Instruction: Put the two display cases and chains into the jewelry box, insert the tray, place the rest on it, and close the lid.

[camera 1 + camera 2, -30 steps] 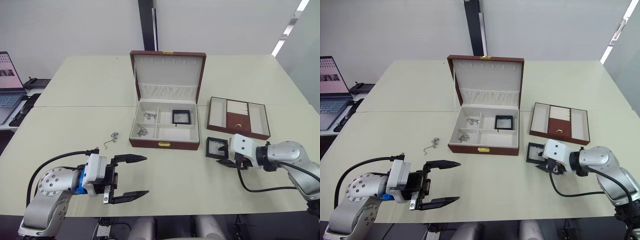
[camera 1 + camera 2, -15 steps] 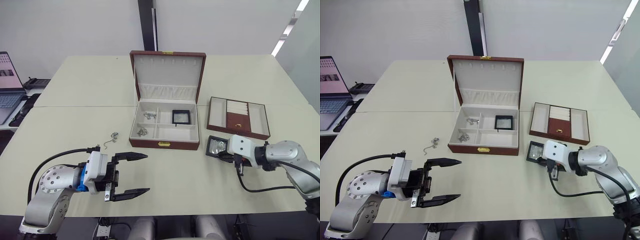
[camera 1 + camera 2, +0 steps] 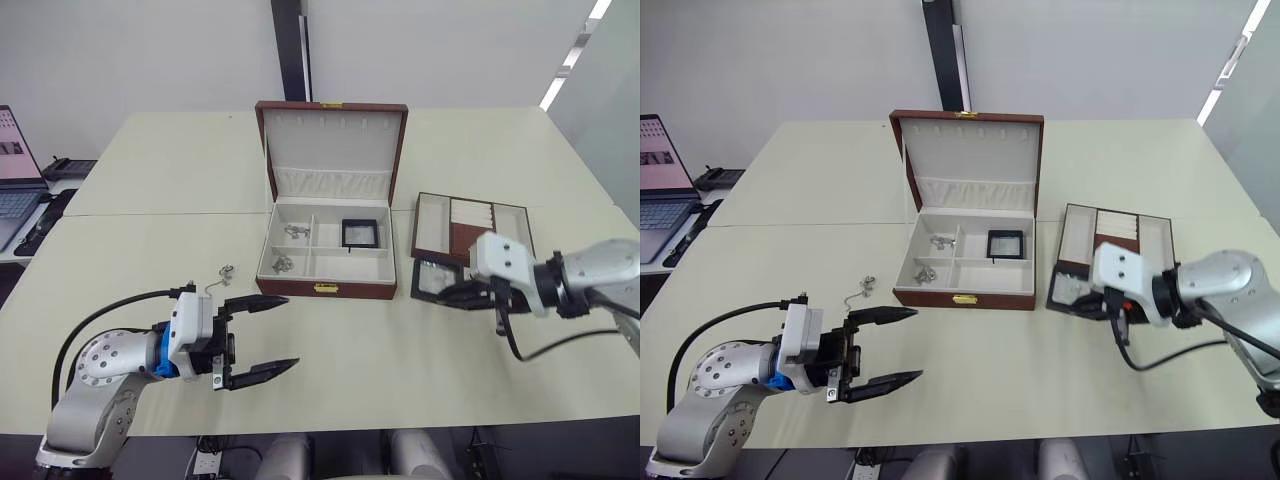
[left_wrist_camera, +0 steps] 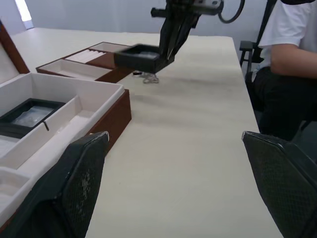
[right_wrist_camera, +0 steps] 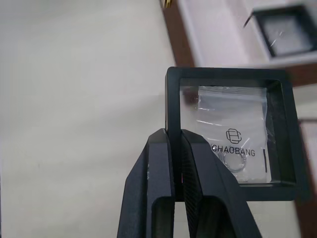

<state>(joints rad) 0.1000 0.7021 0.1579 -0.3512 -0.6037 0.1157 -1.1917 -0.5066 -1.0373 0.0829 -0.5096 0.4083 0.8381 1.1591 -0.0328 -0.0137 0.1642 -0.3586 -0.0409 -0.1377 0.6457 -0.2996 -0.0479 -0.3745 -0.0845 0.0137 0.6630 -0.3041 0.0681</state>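
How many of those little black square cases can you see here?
2. One display case lies in the jewelry box, in its back right compartment. The other display case is lifted off the table, pinched at its edge by the right gripper.

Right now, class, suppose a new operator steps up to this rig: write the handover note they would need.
Right gripper: shut on the second display case, lifted clear of the table beside the jewelry box.
Left gripper: open, holding nothing, hovering near the table's front edge.
Done: one display case and two chains lie in the box's compartments; the lid stands open.
Left: put the held case in the box, add the loose chain from the table left of the box, insert the tray now lying right of the box, load the rest, close the lid.
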